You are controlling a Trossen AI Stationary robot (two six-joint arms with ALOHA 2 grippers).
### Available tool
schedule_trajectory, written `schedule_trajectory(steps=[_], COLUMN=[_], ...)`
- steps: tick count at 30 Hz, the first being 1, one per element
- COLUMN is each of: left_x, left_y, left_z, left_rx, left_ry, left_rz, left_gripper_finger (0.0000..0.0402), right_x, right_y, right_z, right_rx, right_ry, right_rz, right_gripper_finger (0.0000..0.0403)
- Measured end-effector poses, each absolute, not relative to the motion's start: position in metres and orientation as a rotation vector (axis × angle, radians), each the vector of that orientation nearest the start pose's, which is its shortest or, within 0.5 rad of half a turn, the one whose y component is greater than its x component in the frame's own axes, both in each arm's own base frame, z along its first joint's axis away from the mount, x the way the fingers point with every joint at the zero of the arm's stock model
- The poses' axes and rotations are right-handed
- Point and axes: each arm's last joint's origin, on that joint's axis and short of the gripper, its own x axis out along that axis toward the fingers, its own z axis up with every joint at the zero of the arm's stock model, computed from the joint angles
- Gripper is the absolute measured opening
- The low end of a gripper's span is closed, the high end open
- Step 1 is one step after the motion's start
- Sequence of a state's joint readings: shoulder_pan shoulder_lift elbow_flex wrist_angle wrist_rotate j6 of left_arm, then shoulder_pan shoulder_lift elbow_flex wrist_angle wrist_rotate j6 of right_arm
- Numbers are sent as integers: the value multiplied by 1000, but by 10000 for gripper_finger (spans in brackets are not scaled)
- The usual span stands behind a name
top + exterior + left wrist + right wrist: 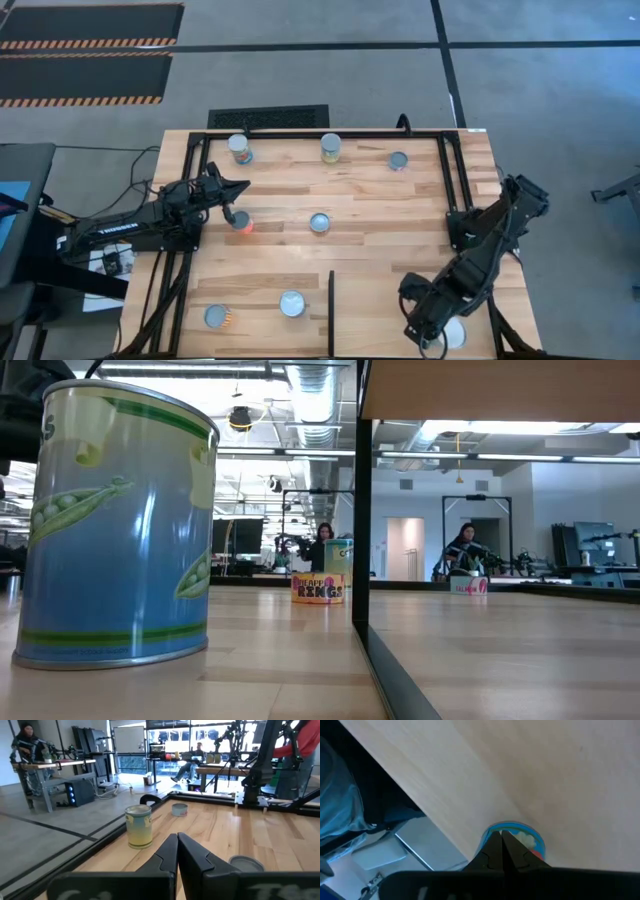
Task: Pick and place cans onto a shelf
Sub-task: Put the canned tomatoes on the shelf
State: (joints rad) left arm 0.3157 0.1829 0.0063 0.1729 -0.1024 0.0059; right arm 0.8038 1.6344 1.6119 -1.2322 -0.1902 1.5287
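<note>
Several cans stand upright on the table: three along the far edge (239, 148) (330, 148) (398, 160), one mid-table (319, 222), an orange one (241, 221), and two near the front left (292, 303) (217, 317). My left gripper (243, 187) is shut and empty, just beyond the orange can; the left wrist view (176, 840) shows it level above the table. A white-topped, blue-sided can (456, 333) (520, 837) stands on the pale shelf (380, 300), right of the black divider (331, 305). My right gripper (440, 335) (501, 834) is shut, pointing down beside this can. My right gripper's shut fingertips (495, 842) stand beside the blue-sided can, coming from above. I cannot tell whether they touch it. The can stands upright on the shelf, close to the shelf's edge.
The shelf's board (500, 390) lies raised above the tabletop, and the divider shows as a black post (362, 510). A large pea-label can (115, 525) stands close to the low camera. A black frame (320, 132) runs along the table's edges. People sit in the room behind.
</note>
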Motion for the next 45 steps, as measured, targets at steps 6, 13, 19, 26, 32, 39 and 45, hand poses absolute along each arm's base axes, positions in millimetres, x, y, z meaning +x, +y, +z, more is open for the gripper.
schedule_trajectory(steps=[6,13,19,26,32,39,45], left_x=[102,102,102,102,102,102,102], left_y=[37,37,37,37,37,37,37], left_z=[168,167,167,167,167,167,167], left_rx=[5,4,4,4,4,4,4], left_ry=[2,3,3,4,5,4,4], left_rz=[418,418,418,418,418,418,418], left_gripper_finger=[0,0,0,0,0,0,0], right_x=[207,208,218,220,222,216,206], right_y=[235,237,240,244,249,253,253], right_z=[330,333,341,337,331,330,327], right_rx=[831,831,892,937,948,949,894], right_ry=[1545,1518,1422,1487,1552,1600,1644], right_rz=[-248,-212,-150,-156,-153,-177,-224], right_gripper_finger=[2,2,2,2,2,2,2])
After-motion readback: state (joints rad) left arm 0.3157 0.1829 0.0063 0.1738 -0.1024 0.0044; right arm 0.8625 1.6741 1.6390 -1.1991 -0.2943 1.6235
